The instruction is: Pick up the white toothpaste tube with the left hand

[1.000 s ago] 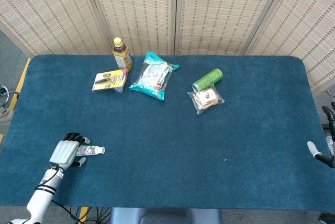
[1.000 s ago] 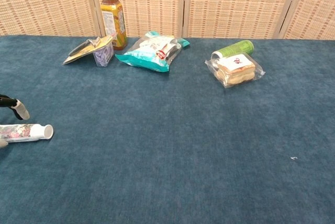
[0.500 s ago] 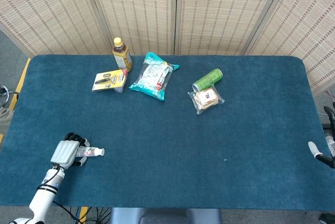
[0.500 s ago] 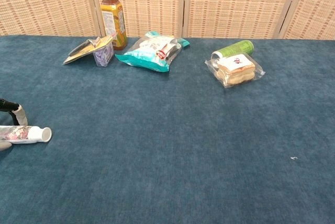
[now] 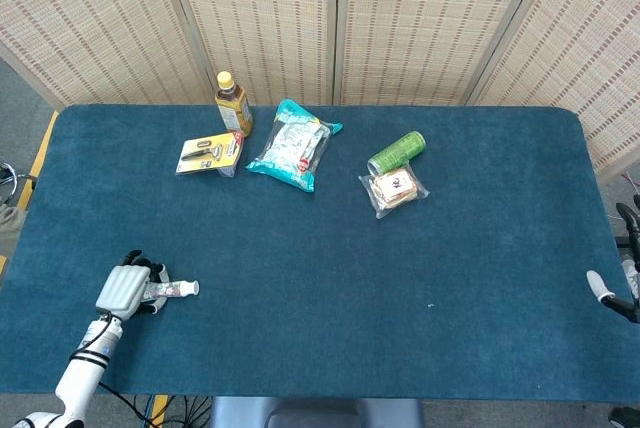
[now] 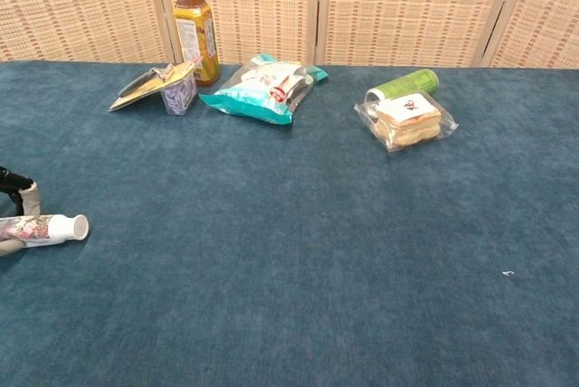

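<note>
At the near left corner of the blue worktop (image 5: 330, 238) the left robot hand (image 5: 124, 288) lies over the white toothpaste tube (image 6: 43, 230), its fingers (image 6: 24, 195) curled down around the tube's rear half so that it grips it; the tube lies flat on the cloth, cap end pointing right and free of the hand. The tube bears a small flowery pattern, and any lettering on it is too small to read.

Further back, a yellow blister card (image 5: 209, 153) lies tilted on a small purple-and-white box, just in front of an upright amber drink bottle (image 6: 195, 30) with a yellow cap; the bottle's label is printed but not legible. Right of these lies a teal and clear snack bag (image 5: 291, 145), writing blurred. Towards the middle, a green can (image 5: 396, 153) lies on its side, touching a clear-wrapped sandwich (image 6: 407, 119) with a small red and white sticker, unreadable.

At the far right edge only part of the right robot hand (image 5: 612, 291) shows, beside the worktop; I cannot tell whether its fingers are apart or together
</note>
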`<move>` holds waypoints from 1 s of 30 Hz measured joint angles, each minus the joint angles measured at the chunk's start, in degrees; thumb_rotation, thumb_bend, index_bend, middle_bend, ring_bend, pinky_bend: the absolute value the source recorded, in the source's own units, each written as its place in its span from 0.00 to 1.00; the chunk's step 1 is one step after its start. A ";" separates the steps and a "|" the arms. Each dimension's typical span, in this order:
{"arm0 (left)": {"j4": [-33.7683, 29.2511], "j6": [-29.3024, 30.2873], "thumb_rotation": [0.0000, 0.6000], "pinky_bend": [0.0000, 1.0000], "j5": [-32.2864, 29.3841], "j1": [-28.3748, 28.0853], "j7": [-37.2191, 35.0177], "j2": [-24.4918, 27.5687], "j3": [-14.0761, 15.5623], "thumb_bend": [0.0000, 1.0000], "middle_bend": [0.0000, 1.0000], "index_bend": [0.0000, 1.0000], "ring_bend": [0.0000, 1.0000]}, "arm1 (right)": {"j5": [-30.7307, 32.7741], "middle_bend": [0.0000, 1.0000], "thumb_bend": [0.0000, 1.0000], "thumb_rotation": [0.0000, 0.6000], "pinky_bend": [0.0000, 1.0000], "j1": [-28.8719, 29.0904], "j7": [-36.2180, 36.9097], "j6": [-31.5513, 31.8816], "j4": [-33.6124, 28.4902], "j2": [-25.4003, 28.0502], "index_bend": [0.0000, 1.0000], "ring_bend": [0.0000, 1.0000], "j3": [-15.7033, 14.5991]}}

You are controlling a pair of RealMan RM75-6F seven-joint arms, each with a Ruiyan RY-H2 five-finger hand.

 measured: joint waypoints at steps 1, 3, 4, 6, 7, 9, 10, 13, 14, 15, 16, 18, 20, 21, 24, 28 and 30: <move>0.23 -0.29 1.00 0.10 0.76 -0.24 -0.72 0.30 0.26 0.34 0.59 0.55 0.32 | -0.12 0.04 0.18 1.00 0.00 0.03 -0.14 -0.02 -0.16 0.06 0.08 0.00 -0.01; 0.24 -0.89 1.00 0.10 1.67 -0.71 -1.89 1.10 0.53 0.37 0.60 0.56 0.33 | -0.51 0.04 0.18 1.00 0.00 0.17 -0.51 -0.15 -0.49 0.20 0.08 0.00 -0.05; 0.06 -1.24 1.00 0.10 2.09 -1.05 -2.72 1.78 0.63 0.37 0.61 0.56 0.34 | -0.73 0.04 0.18 1.00 0.00 0.27 -0.71 -0.29 -0.63 0.27 0.08 0.00 -0.10; -0.49 -1.65 1.00 0.10 2.74 -1.62 -4.07 2.90 0.66 0.38 0.61 0.57 0.35 | -1.33 0.04 0.18 1.00 0.00 0.59 -1.22 -0.85 -1.02 0.51 0.08 0.00 -0.24; -1.05 -1.92 1.00 0.10 3.23 -2.06 -5.02 3.74 0.62 0.38 0.62 0.57 0.35 | -1.66 0.05 0.18 1.00 0.00 0.81 -1.40 -1.17 -1.21 0.63 0.08 0.00 -0.30; -2.22 -2.37 1.00 0.10 3.97 -2.83 -6.51 5.13 0.49 0.39 0.62 0.58 0.35 | -2.65 0.06 0.18 1.00 0.00 1.43 -1.65 -2.02 -1.69 0.95 0.09 0.00 -0.43; -3.15 -2.72 1.00 0.10 4.48 -3.44 -7.46 6.16 0.34 0.39 0.62 0.58 0.36 | -3.17 0.06 0.18 1.00 0.00 1.78 -1.79 -2.46 -1.93 1.11 0.10 0.00 -0.47; -5.88 -3.66 1.00 0.10 5.57 -5.13 -9.69 8.78 -0.26 0.39 0.62 0.58 0.36 | -5.00 0.06 0.18 1.00 0.00 3.47 -2.99 -4.47 -2.88 1.64 0.12 0.00 -0.51; -6.77 -3.97 1.00 0.10 5.84 -5.68 -10.39 9.55 -0.51 0.39 0.62 0.58 0.36 | -5.30 0.06 0.19 1.00 0.00 3.84 -3.27 -4.89 -3.09 1.71 0.12 0.00 -0.50; -7.68 -4.30 1.00 0.10 6.09 -6.26 -11.13 10.31 -0.80 0.40 0.62 0.58 0.36 | -5.90 0.06 0.19 1.00 0.00 4.61 -3.81 -5.74 -3.50 1.82 0.13 0.00 -0.45; -8.90 -4.76 1.00 0.10 6.40 -7.07 -12.12 11.31 -1.22 0.40 0.62 0.58 0.36 | -6.35 0.06 0.20 1.00 0.00 5.20 -4.20 -6.39 -3.80 1.88 0.13 0.00 -0.40; -10.74 -5.52 1.00 0.10 6.85 -8.38 -13.58 12.75 -1.93 0.40 0.62 0.58 0.36 | -7.39 0.06 0.22 1.00 0.00 6.65 -5.14 -7.98 -4.47 1.89 0.15 0.00 -0.24; -12.86 -6.74 1.00 0.10 7.26 -9.99 -15.22 14.32 -2.69 0.40 0.62 0.58 0.36 | -8.22 0.06 0.23 1.00 0.00 7.92 -5.88 -9.46 -5.02 1.79 0.16 0.00 -0.12; -13.69 -7.45 1.00 0.10 7.38 -10.67 -15.91 14.95 -2.97 0.41 0.62 0.58 0.36 | -8.81 0.06 0.23 1.00 0.00 8.84 -6.41 -10.50 -5.42 1.66 0.16 0.00 -0.03; -16.38 -10.56 1.00 0.10 7.48 -13.04 -18.31 17.00 -3.77 0.41 0.62 0.58 0.36 | -10.72 0.06 0.23 1.00 0.00 11.50 -7.81 -13.26 -6.38 0.86 0.18 0.00 0.23; -19.66 -15.62 1.00 0.10 7.25 -17.02 -21.20 19.57 -4.91 0.42 0.63 0.58 0.36 | -13.13 0.06 0.23 1.00 0.00 15.09 -10.22 -16.45 -7.29 -1.25 0.21 0.00 0.75; -20.59 -17.45 1.00 0.10 6.86 -18.59 -21.75 20.26 -5.43 0.42 0.63 0.58 0.36 | -13.88 0.06 0.23 1.00 0.00 16.73 -12.16 -17.55 -7.54 -2.70 0.22 0.00 1.13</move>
